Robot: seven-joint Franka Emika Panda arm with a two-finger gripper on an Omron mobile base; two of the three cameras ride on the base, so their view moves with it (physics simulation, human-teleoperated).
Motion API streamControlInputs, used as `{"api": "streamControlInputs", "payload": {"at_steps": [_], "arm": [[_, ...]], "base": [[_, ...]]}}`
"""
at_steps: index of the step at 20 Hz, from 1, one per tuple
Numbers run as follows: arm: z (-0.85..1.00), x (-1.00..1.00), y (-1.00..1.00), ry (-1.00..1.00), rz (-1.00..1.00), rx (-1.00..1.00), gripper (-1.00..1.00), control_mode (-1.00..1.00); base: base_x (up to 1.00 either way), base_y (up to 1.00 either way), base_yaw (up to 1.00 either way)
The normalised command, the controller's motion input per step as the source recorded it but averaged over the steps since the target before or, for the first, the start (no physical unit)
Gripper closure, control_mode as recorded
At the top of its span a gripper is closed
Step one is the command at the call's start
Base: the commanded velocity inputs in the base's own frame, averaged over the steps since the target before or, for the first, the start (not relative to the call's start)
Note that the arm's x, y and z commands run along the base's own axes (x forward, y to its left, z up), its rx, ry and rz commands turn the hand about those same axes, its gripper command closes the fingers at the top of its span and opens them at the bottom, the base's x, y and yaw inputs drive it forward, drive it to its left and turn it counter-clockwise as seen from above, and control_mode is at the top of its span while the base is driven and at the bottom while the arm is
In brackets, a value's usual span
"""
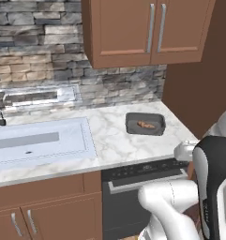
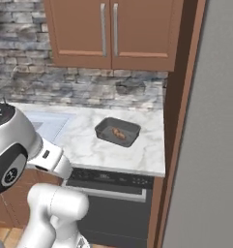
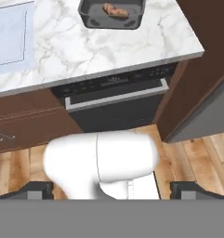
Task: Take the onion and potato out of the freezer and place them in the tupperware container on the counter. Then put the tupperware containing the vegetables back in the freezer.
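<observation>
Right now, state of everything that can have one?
tupperware container: lidless, on the counter, tan-brown potato inside.
gripper: open, empty.
freezer: door shut.
upper cabinets: doors shut.
dark appliance front: closed.
sink basin: empty.

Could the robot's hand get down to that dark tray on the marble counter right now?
Probably yes. The tupperware container sits in the open on the counter, lidless, with a potato in it and nothing standing over it. The hand is open but held back, facing down, so it would have to reach forward first.
</observation>
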Motion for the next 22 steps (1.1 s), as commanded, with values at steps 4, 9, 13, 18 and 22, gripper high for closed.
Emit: {"api": "streamControlInputs", "payload": {"at_steps": [4, 9, 13, 18, 22], "arm": [[0.00, 0.00, 0.00, 0.00, 0.00, 0.00, -1.00, 1.00], [0.00, 0.00, 0.00, 0.00, 0.00, 0.00, -1.00, 1.00], [0.00, 0.00, 0.00, 0.00, 0.00, 0.00, -1.00, 1.00], [0.00, 0.00, 0.00, 0.00, 0.00, 0.00, -1.00, 1.00], [0.00, 0.00, 0.00, 0.00, 0.00, 0.00, -1.00, 1.00]], "base": [[-0.95, -0.15, -0.04], [-0.04, -0.83, 0.27], [0.36, -1.00, 0.35], [0.07, -1.00, 0.30], [-0.15, -0.89, 0.16]]}}
